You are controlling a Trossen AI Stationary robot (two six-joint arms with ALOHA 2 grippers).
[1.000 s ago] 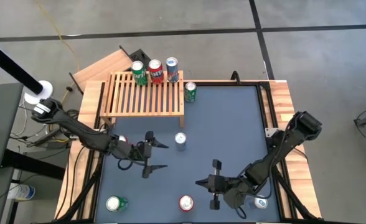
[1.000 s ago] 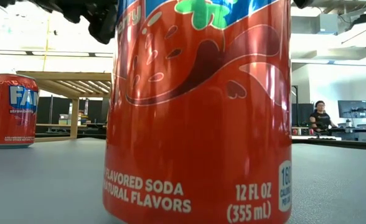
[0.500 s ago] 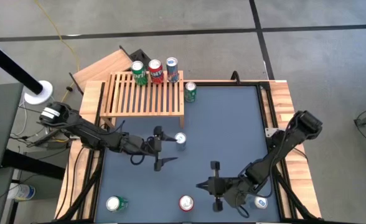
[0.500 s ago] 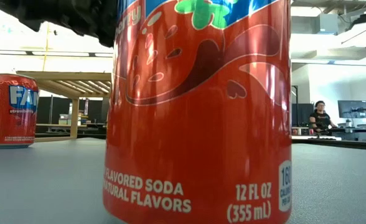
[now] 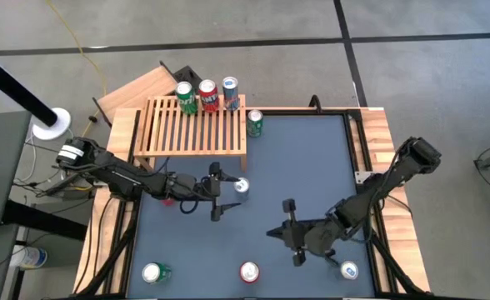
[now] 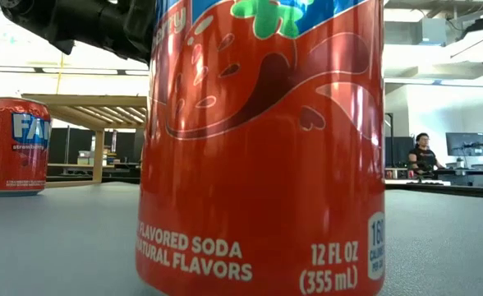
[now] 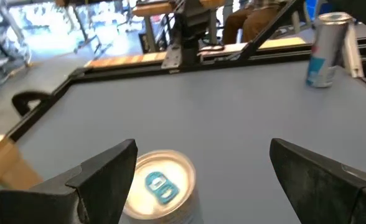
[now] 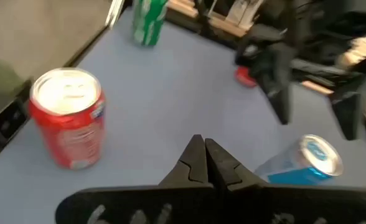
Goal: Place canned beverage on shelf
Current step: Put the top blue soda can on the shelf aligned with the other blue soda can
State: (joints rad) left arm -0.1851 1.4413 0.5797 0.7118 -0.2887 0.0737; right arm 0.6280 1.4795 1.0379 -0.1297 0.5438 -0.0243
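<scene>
While left gripper (image 5: 221, 192) gapes, blue can (image 5: 242, 187) adjacent.

Showing pale, bare wood in the shelf (image 5: 197, 125), narrow slats with a matt finish. Looking smooth, matt and blue-grey across the worktop (image 5: 312, 158), edged in light wood. Gleaming glossy on the red can (image 6: 262, 148), printed metal catching reflections. Shining as brushed metal on the lid of the blue can (image 7: 161, 185). Appearing dark and matt, like plastic, on the left pincer (image 7: 201, 180) and the right pincer (image 8: 203, 163).
</scene>
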